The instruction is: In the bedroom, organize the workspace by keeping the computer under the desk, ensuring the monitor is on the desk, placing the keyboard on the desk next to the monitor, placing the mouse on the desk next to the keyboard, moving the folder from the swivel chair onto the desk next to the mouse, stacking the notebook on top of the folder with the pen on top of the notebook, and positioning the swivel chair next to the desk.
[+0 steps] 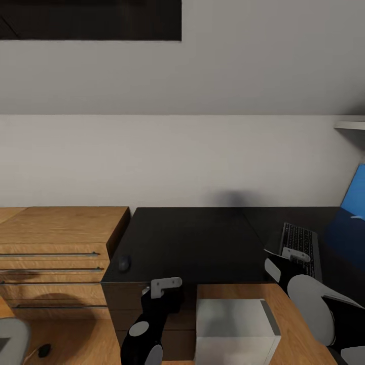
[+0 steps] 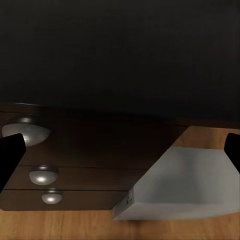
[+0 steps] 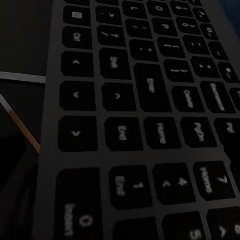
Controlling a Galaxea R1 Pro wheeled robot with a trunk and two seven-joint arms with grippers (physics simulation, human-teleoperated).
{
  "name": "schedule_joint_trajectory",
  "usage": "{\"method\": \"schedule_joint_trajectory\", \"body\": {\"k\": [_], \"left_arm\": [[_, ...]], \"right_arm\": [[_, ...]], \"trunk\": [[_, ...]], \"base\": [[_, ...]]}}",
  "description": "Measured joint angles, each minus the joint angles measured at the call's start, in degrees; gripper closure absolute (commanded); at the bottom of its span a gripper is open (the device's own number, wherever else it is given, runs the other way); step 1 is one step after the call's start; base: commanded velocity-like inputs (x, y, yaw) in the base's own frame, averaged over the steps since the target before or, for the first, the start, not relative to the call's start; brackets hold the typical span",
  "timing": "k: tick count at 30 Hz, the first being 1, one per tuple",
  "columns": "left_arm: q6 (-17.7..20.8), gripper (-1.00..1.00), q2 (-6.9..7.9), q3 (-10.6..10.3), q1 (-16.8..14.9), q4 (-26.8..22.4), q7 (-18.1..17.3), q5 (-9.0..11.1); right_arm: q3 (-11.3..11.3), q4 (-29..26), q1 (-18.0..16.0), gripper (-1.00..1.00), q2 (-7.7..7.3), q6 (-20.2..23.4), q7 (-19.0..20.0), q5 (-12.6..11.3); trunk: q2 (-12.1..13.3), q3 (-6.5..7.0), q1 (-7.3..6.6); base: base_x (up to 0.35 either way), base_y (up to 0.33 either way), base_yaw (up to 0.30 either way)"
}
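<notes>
Keyboard [image 1: 300, 248] looks slim, stiff and light; grip its near edge. Right claw [image 1: 295, 255] hovers over it, spread unclear; left claw [image 1: 166, 287] wide, empty.

One black-topped desk [image 1: 187, 243] runs along the wall. On it I count one keyboard [image 1: 300, 248] toward its right end and one small dark mouse [image 1: 123, 263] near its left front corner. One pale tower computer [image 1: 235, 329] stands on the floor just in front of the desk. One oak dresser [image 1: 56, 253] sits against the desk's left side, with four bar handles showing. The desk's drawer front carries three round silver knobs [image 2: 42, 175]. Two robot arms reach toward the desk.
</notes>
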Motion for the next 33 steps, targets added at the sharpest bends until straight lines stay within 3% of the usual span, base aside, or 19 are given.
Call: {"method": "schedule_joint_trajectory", "body": {"k": [16,33], "left_arm": [[0.1,-1.00,0.00,0.0,0.0,0.1,-0.1,0.1],[-0.1,-1.00,0.00,-0.6,0.0,0.7,-0.1,-0.1]], "right_arm": [[-0.1,0.0,0.0,-1.00,0.39,-0.9,0.2,0.2],[-0.1,-0.1,0.0,-1.00,0.37,-2.1,0.3,0.2]], "trunk": [[6.0,2.69,-3.29],[6.0,2.69,-3.31]], "base": [[0.000,0.000,0.000],[0.022,-0.013,0.000]]}}
